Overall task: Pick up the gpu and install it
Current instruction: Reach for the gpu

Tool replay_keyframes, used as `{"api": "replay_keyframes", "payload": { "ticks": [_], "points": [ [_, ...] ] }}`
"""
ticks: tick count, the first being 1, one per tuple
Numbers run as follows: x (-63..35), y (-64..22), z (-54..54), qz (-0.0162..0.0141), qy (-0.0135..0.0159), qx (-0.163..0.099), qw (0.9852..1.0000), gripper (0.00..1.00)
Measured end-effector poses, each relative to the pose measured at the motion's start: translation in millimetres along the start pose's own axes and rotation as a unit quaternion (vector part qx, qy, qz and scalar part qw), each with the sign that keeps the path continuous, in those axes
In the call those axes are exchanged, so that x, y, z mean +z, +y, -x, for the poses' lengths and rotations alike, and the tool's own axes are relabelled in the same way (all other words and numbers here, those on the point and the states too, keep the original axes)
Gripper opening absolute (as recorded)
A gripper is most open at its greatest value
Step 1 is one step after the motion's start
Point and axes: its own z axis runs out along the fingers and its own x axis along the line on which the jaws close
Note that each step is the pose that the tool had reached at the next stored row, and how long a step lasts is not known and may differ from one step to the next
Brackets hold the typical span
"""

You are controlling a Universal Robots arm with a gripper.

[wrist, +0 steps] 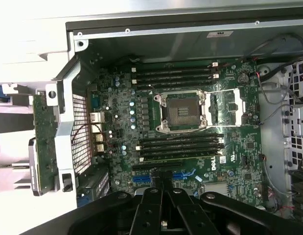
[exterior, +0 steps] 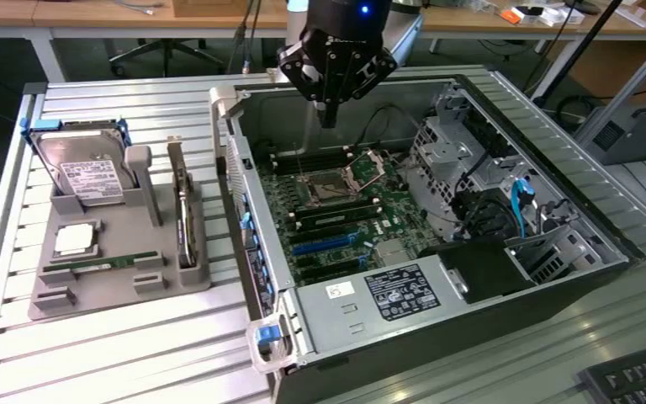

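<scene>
**Over the open case, an empty claw**

The claw (exterior: 326,120) hangs above the motherboard (exterior: 323,202), fingers pinched together, holding nothing. The gpu (exterior: 186,215) stands on edge in the grey holder (exterior: 98,290) on the desk (exterior: 132,353), well apart toward the exterior view's left, outside the case (exterior: 413,101). Standing upright, its top edge probably offers an easy grip.

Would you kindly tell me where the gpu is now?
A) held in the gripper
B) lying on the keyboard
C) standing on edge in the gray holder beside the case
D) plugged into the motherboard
C: the gpu stands on edge in the gray holder, and the shut gripper over the case holds nothing.
</scene>
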Motion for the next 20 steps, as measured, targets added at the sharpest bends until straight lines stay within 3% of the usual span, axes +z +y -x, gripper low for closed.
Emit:
{"api": "replay_keyframes", "payload": {
  "ticks": [20],
  "points": [
    [-0.1, -0.5, -6.5, 0.0, 0.0, 0.0, 1.0, 0.11]
  ]
}}
